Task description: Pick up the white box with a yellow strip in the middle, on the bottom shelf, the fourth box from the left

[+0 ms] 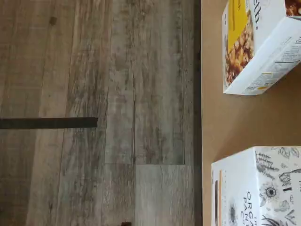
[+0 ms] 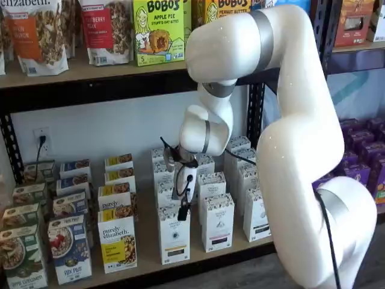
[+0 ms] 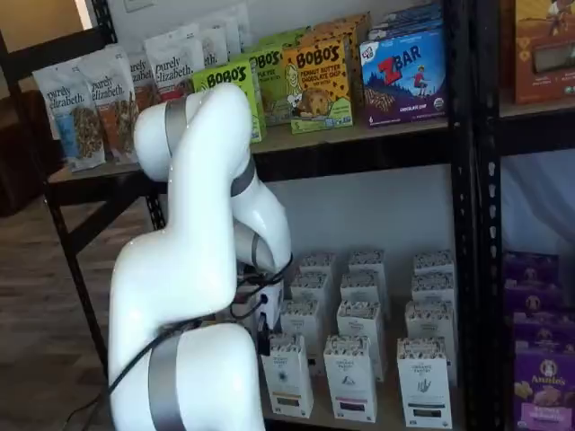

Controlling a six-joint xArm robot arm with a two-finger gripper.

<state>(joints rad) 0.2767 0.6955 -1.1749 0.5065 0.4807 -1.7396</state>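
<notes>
Bottom shelf [image 2: 144, 256], tan board with black front rail, rows of cartons standing directly on it, the white box [image 2: 174, 233] just below the end effector [image 2: 183, 212], yellow-labelled granola box [image 2: 118, 242] beside it.

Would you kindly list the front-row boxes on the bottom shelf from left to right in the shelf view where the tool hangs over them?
Green granola box → blue fruit-picture box → yellow-labelled purely elizabeth box → white box with yellow strip → white box with dark band → white box partly behind the arm.
</notes>
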